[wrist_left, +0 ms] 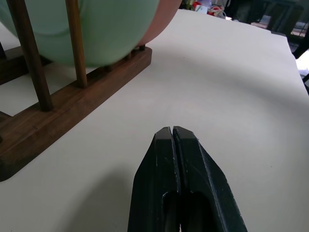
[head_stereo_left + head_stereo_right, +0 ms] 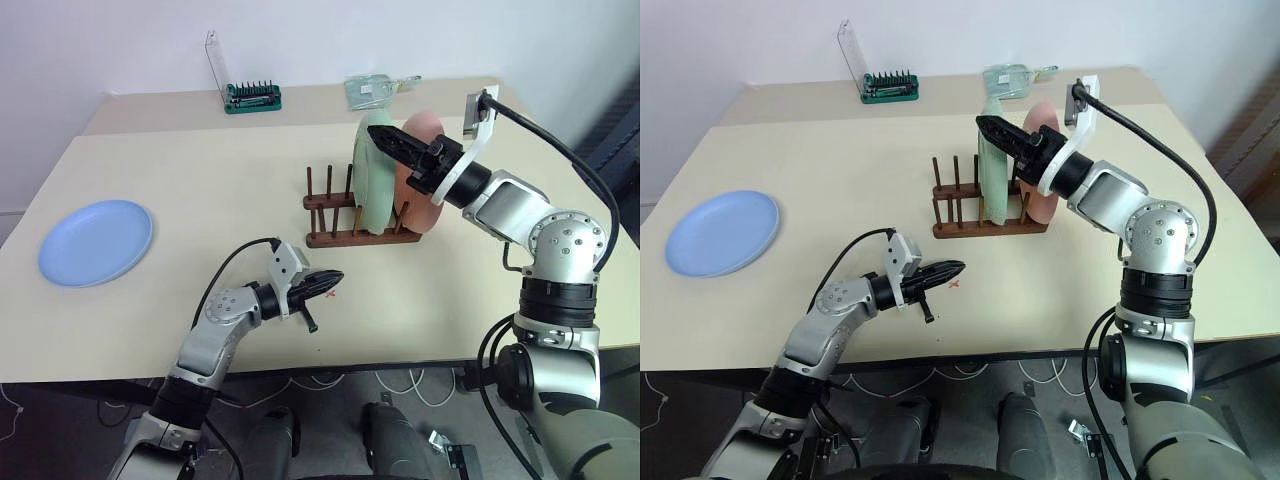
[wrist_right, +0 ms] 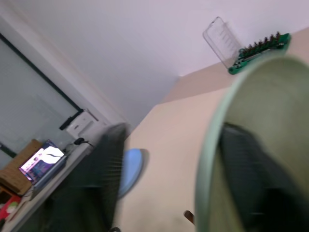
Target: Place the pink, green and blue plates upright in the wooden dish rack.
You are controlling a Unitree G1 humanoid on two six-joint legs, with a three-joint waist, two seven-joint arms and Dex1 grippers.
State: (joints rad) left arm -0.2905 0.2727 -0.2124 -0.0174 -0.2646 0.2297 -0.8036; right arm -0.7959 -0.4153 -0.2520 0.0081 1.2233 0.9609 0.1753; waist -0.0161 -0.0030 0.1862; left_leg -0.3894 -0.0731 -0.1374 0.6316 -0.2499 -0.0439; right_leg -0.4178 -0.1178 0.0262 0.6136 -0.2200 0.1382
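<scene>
Table (image 2: 200, 160), pale cream, is carrying everything in the scene. Blue plate (image 2: 96, 242) is lying flat near the table's left edge, well apart from the rack and from both arms. Wooden dish rack (image 2: 358, 215), dark reddish-brown with two rails of thin upright pegs, is sitting near the table's middle, toward the right. Green plate (image 2: 373, 175) is standing upright between the pegs, and pink plate (image 2: 424, 185) is standing upright just behind it on the rack's right side, the two nearly touching. The pegs on the rack's left side are standing free.

Right gripper (image 2: 392, 143) is reaching in from the right at the top of the green plate. In the right wrist view its fingers (image 3: 246, 179) are straddling the plate's rim, one on each face and spread well apart; whether they are pressing on the plate cannot be made out.

Left gripper (image 2: 325, 283) is hovering low over the table in front of the rack, pointing to the right, past it, its two black fingers (image 1: 164, 159) pressed together with nothing between them. A small red mark (image 2: 954, 284) is showing on the table just by its tip.

Green box of tool bits (image 2: 252, 97), with a clear lid standing open, is sitting at the far edge, and a clear packet (image 2: 372, 90) is lying to its right.
</scene>
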